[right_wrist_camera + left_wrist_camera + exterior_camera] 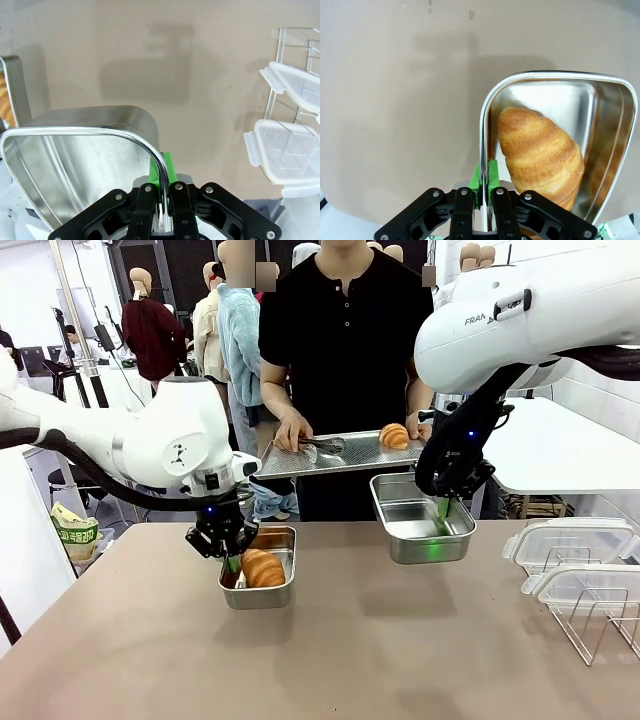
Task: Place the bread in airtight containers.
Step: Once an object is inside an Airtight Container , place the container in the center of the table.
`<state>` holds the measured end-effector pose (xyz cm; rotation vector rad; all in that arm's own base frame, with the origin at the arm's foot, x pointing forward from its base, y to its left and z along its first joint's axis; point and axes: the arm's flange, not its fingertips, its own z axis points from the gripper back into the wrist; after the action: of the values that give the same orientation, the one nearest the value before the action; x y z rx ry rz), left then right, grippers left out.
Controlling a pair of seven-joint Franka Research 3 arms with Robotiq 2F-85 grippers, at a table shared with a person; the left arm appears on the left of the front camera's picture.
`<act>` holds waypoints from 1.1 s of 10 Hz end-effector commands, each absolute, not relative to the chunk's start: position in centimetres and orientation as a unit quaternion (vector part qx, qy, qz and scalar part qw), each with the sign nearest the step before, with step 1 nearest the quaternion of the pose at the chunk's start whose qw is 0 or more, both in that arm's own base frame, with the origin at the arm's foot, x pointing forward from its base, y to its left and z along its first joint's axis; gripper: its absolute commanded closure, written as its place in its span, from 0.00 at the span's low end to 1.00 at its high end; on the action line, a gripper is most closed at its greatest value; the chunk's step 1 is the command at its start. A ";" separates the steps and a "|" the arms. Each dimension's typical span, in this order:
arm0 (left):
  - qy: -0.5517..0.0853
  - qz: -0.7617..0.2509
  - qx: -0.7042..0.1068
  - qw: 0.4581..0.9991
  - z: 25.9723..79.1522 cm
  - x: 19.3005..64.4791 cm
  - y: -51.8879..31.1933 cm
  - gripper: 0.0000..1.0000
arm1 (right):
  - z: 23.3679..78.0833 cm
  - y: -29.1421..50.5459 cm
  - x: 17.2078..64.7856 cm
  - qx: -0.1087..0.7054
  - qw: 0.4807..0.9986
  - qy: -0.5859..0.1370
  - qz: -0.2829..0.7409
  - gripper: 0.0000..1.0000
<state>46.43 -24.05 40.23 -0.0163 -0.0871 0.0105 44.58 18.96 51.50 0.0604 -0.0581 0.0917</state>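
A croissant (263, 567) (540, 150) lies in the left steel container (281, 537) (560, 75), low over the table's left middle. My left gripper (230, 552) (484, 180) is shut on that container's near-left rim. The right steel container (422, 523) (90, 170) is empty and hangs above the table, casting a shadow below. My right gripper (443, 508) (162, 170) is shut on its rim. A second croissant (394, 436) lies on a flat steel tray (340, 458) that the person holds at the far side.
Tongs (320, 445) lie on the tray under the person's hand. Two clear plastic lids (570, 540) (292, 150) rest on a wire rack (600, 625) at the table's right edge. A green packet (75, 532) sits off the table at the left.
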 end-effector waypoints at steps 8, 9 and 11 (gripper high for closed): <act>-0.053 0.001 -0.001 0.999 34.5 48.5 -23.1 1.00 | 51.7 18.9 44.6 0.026 0.998 -0.032 0.045 1.00; -0.058 0.000 -0.005 0.998 34.4 48.6 -23.0 1.00 | 51.7 18.9 44.6 0.026 0.998 -0.032 0.045 1.00; -0.062 -0.006 -0.002 0.998 34.2 48.7 -22.6 0.62 | 51.7 18.9 44.6 0.026 0.998 -0.032 0.045 1.00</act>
<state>48.69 -22.91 34.39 -0.0089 -0.0939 0.0014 44.58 18.96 51.49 0.0603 -0.0579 0.0917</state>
